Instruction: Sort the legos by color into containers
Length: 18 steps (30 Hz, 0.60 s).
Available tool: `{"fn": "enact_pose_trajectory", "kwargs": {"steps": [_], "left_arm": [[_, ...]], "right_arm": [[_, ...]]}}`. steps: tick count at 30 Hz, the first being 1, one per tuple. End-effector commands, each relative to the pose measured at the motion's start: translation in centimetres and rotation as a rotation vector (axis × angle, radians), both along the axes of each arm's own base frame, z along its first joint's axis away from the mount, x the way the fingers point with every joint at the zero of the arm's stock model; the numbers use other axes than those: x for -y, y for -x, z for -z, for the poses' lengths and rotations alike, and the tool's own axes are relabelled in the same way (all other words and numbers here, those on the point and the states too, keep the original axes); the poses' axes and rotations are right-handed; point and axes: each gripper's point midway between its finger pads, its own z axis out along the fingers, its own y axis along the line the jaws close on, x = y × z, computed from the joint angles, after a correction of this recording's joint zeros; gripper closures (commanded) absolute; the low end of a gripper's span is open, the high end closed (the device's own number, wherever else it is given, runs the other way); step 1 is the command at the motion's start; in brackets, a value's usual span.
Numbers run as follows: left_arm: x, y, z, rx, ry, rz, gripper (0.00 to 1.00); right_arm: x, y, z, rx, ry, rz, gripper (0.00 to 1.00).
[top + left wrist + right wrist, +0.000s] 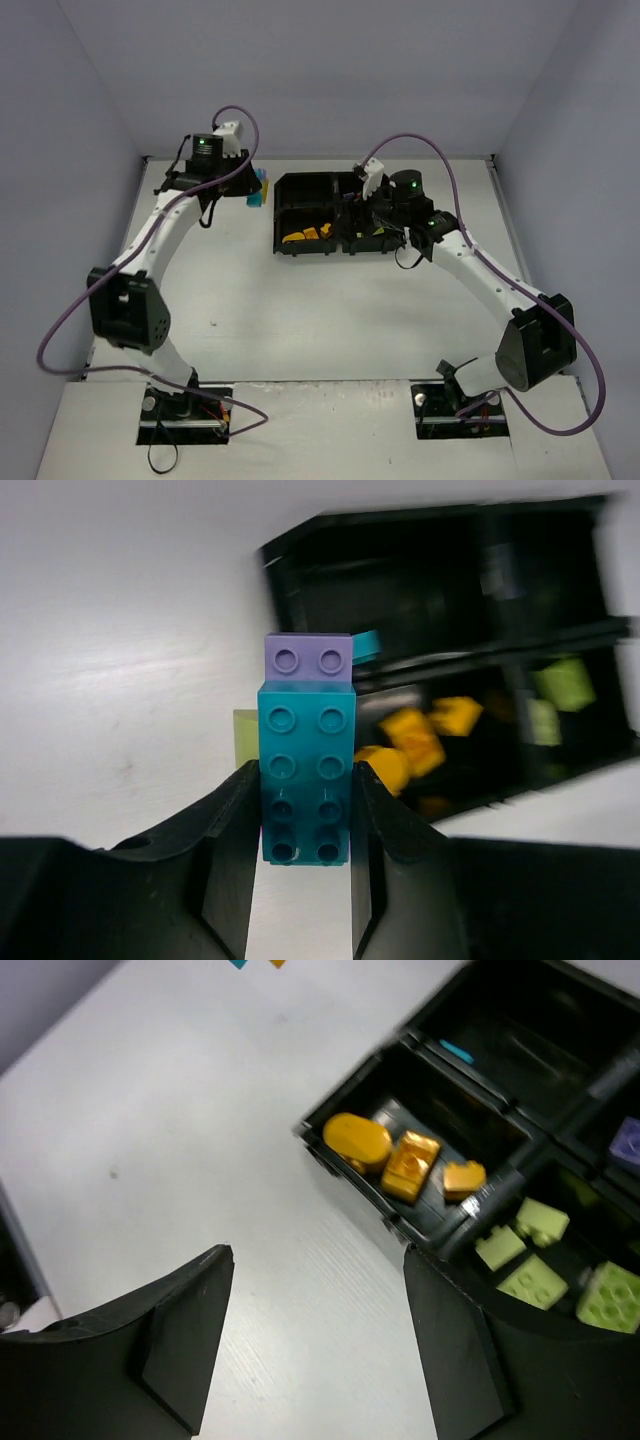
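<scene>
- Left hand (306, 785) clamped shut on cyan brick (305, 742), with purple brick (308, 661) stuck on its far end. It sits just left of the tray (288, 182), above the tabletop (300, 310).
- Right hand (315, 1290) is half open and holds nothing, by the tray.
- Both wrist views: orange legos (410, 1165) in one tray compartment, lime legos (525, 1280) in the next.
- Top view shows the orange; the right arm covers most of the lime.

1. The tray (282, 215) stands on the counter (300, 320), toward its far edge.
2. Left of the tray, the left tool (305, 830) pinches a brick stack (306, 750).
3. Three bricks (405, 1160) lie in the near-left compartment (300, 222); the right tool (315, 1340) hangs above the tray's right half.
</scene>
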Motion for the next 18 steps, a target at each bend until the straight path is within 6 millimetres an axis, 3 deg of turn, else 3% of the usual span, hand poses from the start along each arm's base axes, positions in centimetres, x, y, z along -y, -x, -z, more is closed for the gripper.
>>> {"fn": "enact_pose_trajectory", "kwargs": {"steps": [1,4,10,14,18], "left_arm": [[4.2,3.1,-10.3,0.265,0.216,0.244,1.00],[5.7,6.5,-13.0,0.346,0.285,0.398,1.00],[8.0,11.3,-14.7,0.420,0.379,0.666,1.00],[9.1,13.3,-15.8,0.488,0.431,0.807,1.00],[9.6,14.7,-16.8,0.527,0.466,0.904,1.00]], "right_arm": [[-2.9,0.7,-7.8,0.152,-0.181,-0.172,0.34],[-3.8,1.7,-9.3,0.161,-0.223,-0.261,0.29],[-4.8,3.1,-12.2,0.212,-0.279,-0.399,0.23],[-5.3,4.3,-14.2,0.239,-0.320,-0.489,0.18],[-5.5,4.0,-14.3,0.243,-0.320,-0.488,0.17]]}}
